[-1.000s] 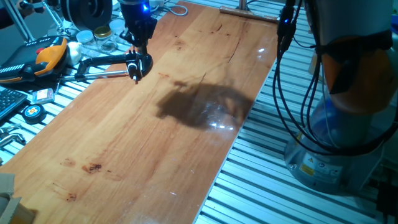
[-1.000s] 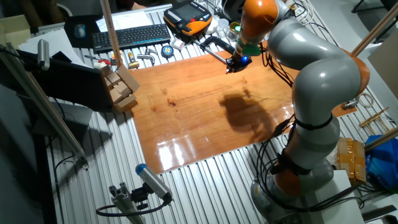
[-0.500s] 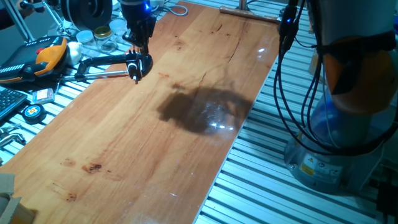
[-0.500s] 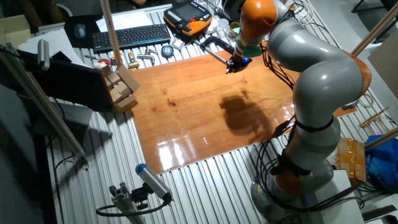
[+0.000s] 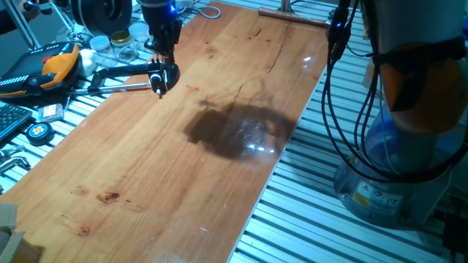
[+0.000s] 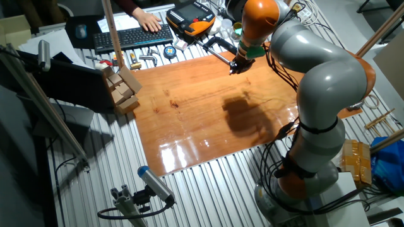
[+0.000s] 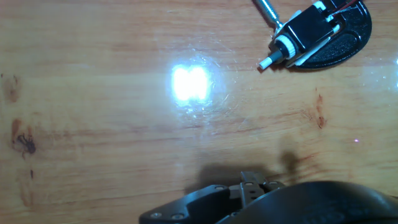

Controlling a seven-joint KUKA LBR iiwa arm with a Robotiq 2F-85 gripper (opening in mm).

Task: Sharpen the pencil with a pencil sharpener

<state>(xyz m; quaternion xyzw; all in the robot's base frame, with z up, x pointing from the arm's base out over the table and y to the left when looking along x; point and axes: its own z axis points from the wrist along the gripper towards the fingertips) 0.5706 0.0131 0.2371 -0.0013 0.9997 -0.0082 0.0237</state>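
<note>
The pencil sharpener [image 5: 162, 74] is a small black rounded body at the far left edge of the wooden board [image 5: 219, 175], joined to a black clamp arm [image 5: 117, 72] that runs off to the left. In the hand view the sharpener [image 7: 308, 31] lies at the top right, with a white tip pointing left. My gripper [image 5: 162, 60] hangs straight down high above the board, to one side of the sharpener, also seen in the other fixed view [image 6: 238, 64]. Its fingers are dark and merge with the sharpener, but they are shut. I cannot make out a pencil.
An orange-and-black tool [image 5: 51, 67], a large black spool [image 5: 102, 13] and jars [image 5: 121, 40] crowd the area left of the board. A keyboard [image 6: 129, 36] with a person's hand [image 6: 148, 22] on it and wooden blocks [image 6: 123, 88] lie beyond the board's edge.
The gripper has stayed to one side of the sharpener, with a slight wrist turn. A person's hand has come onto the keyboard in the other fixed view.
</note>
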